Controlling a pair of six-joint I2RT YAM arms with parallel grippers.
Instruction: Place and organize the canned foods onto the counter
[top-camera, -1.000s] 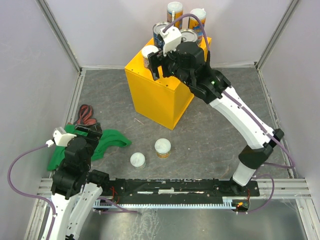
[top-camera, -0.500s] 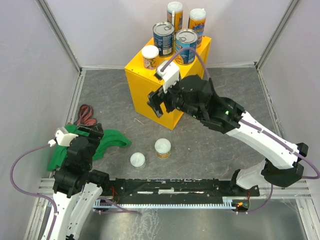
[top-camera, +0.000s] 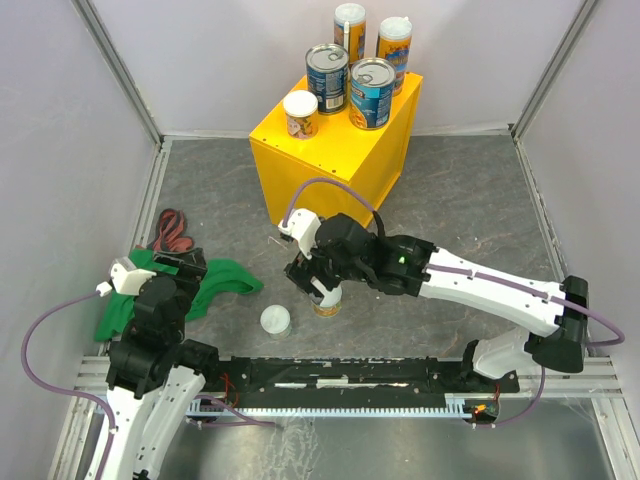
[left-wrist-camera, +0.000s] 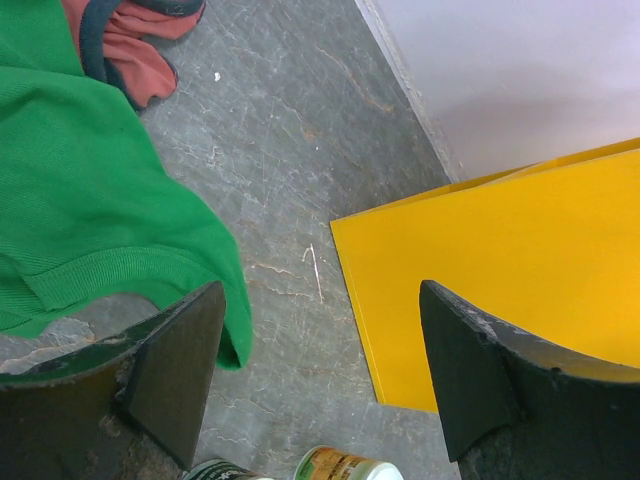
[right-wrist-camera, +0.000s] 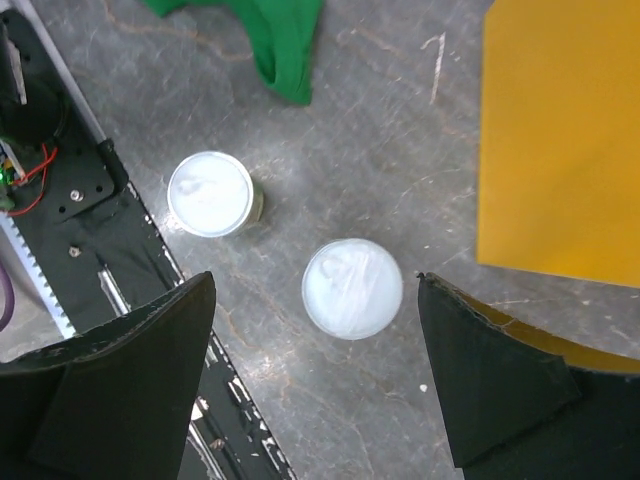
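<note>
Item one: a short white-lidded can (right-wrist-camera: 352, 288) stands upright on the grey stone-patterned tabletop (top-camera: 450, 210). It sits directly beneath the right pincer (right-wrist-camera: 315, 290). The pincer's jaws are spread wide and hold nothing, and the wrist view shows bare tabletop between the can and each black finger.

A second short white-lidded can (right-wrist-camera: 210, 193) stands upright just beside the first, toward the left arm and nearer the black base rail (top-camera: 350, 375).

The bright yellow box-shaped counter (top-camera: 330, 190) stands beyond them. Its top carries a third short white-lidded can (top-camera: 300, 113) at the front left, two wide blue-labelled cans (top-camera: 327, 75) (top-camera: 371, 92) mid-top, and two tall orange-labelled cans (top-camera: 349, 30) (top-camera: 394, 40) at the rear.

The left pincer (left-wrist-camera: 322, 300) is spread wide and empty. It hangs over the edge of the green cloth (top-camera: 225, 280), well apart from the cans.
</note>
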